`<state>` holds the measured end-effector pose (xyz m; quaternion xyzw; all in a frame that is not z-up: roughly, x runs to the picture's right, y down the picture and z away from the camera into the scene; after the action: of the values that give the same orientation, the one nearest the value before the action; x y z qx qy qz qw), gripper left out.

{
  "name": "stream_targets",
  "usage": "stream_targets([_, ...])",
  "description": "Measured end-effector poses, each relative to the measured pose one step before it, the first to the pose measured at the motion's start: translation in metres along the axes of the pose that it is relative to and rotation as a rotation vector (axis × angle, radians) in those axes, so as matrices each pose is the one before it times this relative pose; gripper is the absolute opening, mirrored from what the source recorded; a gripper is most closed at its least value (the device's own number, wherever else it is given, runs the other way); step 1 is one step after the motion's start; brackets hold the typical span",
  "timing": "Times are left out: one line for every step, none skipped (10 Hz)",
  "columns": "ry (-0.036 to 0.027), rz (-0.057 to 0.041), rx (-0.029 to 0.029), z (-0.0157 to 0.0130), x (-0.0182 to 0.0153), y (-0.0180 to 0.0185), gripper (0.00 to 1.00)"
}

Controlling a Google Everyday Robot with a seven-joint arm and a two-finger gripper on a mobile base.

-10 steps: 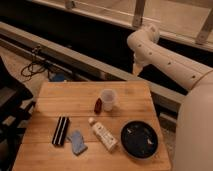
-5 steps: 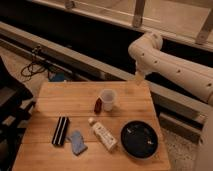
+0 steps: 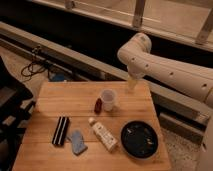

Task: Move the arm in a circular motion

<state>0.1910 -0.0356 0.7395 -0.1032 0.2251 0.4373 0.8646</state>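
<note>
The cream-white arm reaches in from the right, its rounded elbow high over the table's far right corner. Small dark screw holes dot its tube. Its narrow pale tip, the gripper, hangs down over the wooden table, just inside its far edge, a little right of a white cup. The gripper holds nothing that I can see.
On the table: a small red bottle beside the cup, a black striped block, a blue sponge, a white tube, a black plate. A dark chair stands left. Cables lie on the floor behind.
The arm has swung left: the elbow moved toward the table's middle and the tip moved toward the near edge. The table's things have not moved.
</note>
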Motion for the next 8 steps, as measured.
stream_targets([-0.00289, -0.00684, -0.00053, -0.00442, -0.00361, 0.00979, 0.73])
stream_targets([-0.00225, -0.00636, -0.00071, -0.00369, -0.00387, 0.00623, 0.73])
stream_targets([0.00527, -0.00266, -0.00254, -0.00265, -0.00228, 0.00691, 0.73])
stream_targets([0.00443, -0.00272, 0.00062, -0.00104, -0.00276, 0.00541, 0.73])
stream_targets([0.00343, -0.00709, -0.00158, -0.00215, -0.00344, 0.00769, 0.73])
stream_targets([0.01082, 0.00385, -0.00240, -0.00305, 0.00354, 0.00487, 0.73])
stream_targets([0.00508, 0.00054, 0.00141, -0.00497, 0.00359, 0.00323, 0.73])
stream_targets([0.00746, -0.00083, 0.00350, -0.00475, 0.00280, 0.00604, 0.73])
